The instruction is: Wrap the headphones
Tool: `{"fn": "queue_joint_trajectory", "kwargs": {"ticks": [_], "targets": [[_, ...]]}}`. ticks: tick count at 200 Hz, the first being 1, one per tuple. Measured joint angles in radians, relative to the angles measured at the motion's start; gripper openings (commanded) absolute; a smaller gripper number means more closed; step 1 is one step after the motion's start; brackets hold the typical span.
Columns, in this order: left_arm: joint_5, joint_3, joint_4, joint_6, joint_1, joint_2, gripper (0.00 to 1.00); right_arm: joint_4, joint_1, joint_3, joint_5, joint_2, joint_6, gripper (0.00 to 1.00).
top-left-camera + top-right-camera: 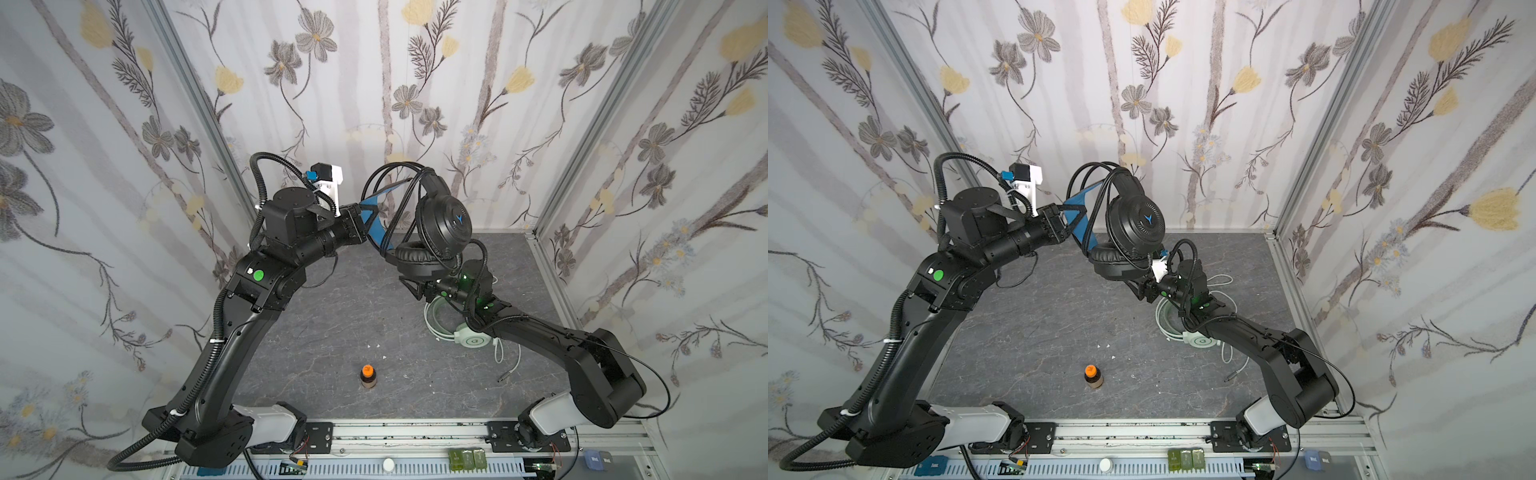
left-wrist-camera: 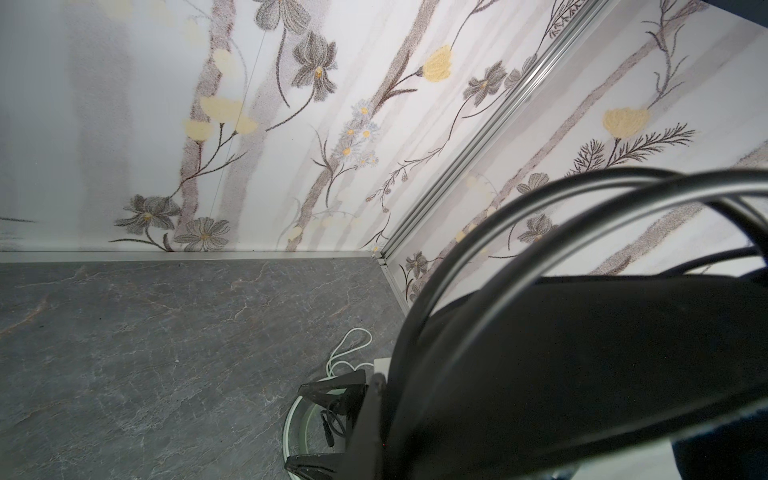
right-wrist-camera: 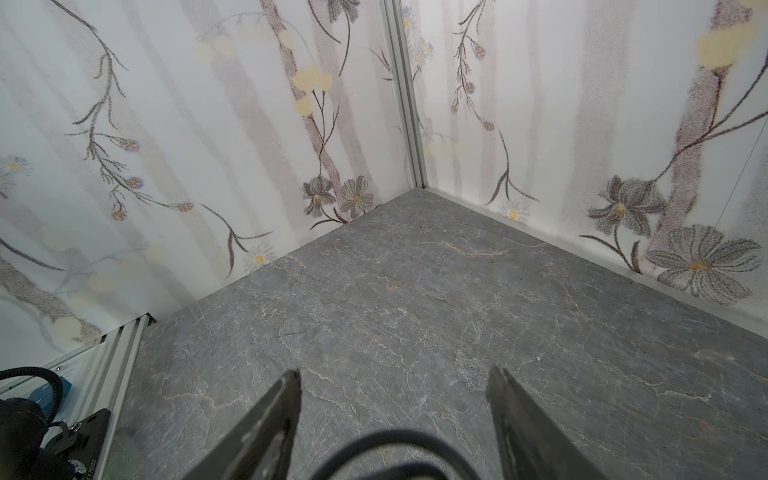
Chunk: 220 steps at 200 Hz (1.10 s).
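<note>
The black headset (image 1: 444, 224) hangs in the air over the far half of the bench (image 1: 332, 332). The left pincer (image 1: 365, 217) is pressed together on its blue inner headband (image 1: 376, 226), reaching in sideways from the left with the forearm roughly level. The headband's arc bows out toward the left pincer. The two ear cups sit one above the other on the side nearer the right arm, so the long axis runs roughly up and down. The black cable (image 1: 388, 176) lies in several loops over the top of the band. The right pincer (image 1: 409, 287) is directly beneath the lower ear cup (image 1: 415, 258) and just below it. Its jaws are spread with only bare bench between them in its wrist view (image 3: 395, 415). A blurred dark loop shows near their base, and I cannot tell whose cable it is. That arm is bent low, with the wrist turned toward the middle of the bench. Any loose run of cable probably lies above and just beyond the right pincer, which is the nearer free one. The mint green headset (image 1: 473, 340) lies flat on the bench under the right forearm, its pale cable unwound beside it.
</note>
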Motion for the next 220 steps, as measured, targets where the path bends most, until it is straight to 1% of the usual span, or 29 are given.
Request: {"fn": "queue_joint_trajectory", "kwargs": {"ticks": [21,49,103,153,192,212,220], "targets": [[0.0,0.0,0.001,-0.003,0.0,-0.001,0.0,0.0,0.0,-0.011,0.0,0.0,0.005,0.67],[-0.002,-0.004,0.003,-0.012,0.0,-0.003,0.0,-0.008,0.0,-0.024,0.001,0.0,0.001,0.57],[-0.022,-0.024,0.01,-0.018,0.001,-0.013,0.0,-0.06,0.001,-0.035,0.023,-0.018,-0.032,0.48],[-0.023,-0.042,0.016,-0.018,0.002,-0.021,0.0,-0.1,0.008,-0.035,0.047,-0.03,-0.058,0.25],[-0.03,-0.047,0.018,-0.018,0.004,-0.021,0.0,-0.129,0.016,-0.026,0.058,-0.03,-0.08,0.1],[-0.03,-0.047,0.021,-0.021,0.006,-0.02,0.0,-0.151,0.021,-0.025,0.082,-0.03,-0.092,0.0],[-0.03,-0.047,0.022,-0.021,0.006,-0.019,0.0,-0.161,0.021,-0.022,0.086,-0.03,-0.096,0.0]]}}
